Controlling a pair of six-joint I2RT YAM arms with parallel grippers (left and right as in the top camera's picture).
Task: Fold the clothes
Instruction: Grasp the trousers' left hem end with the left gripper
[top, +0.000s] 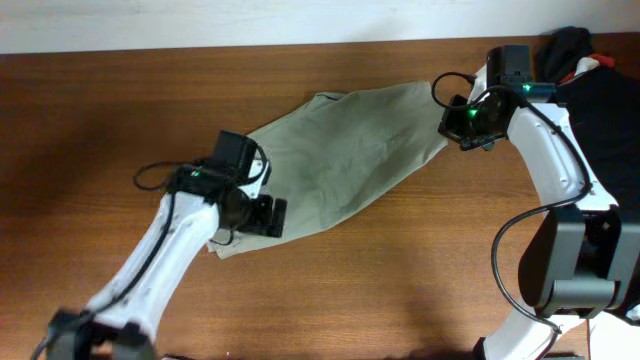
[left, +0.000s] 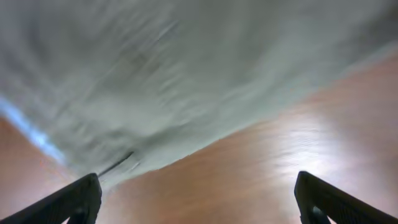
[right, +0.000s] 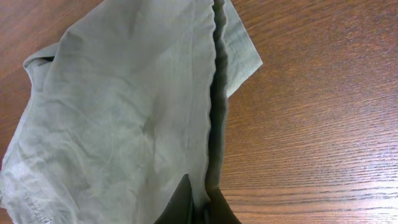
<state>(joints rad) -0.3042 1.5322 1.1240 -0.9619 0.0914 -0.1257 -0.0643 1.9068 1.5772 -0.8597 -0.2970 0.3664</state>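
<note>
The khaki shorts (top: 340, 160) lie spread slantwise on the wooden table, from lower left to upper right. My right gripper (top: 462, 120) is shut on the upper right edge of the shorts; in the right wrist view the fingers (right: 202, 208) pinch a fold of the cloth (right: 124, 112). My left gripper (top: 270, 215) is open at the lower left edge of the shorts. In the left wrist view its fingers (left: 199, 199) stand wide apart over bare wood, with the blurred cloth (left: 174, 68) just ahead of them.
A black garment (top: 600, 90) lies at the right back corner of the table (top: 400, 280), behind the right arm. A pale wall strip runs along the far table edge.
</note>
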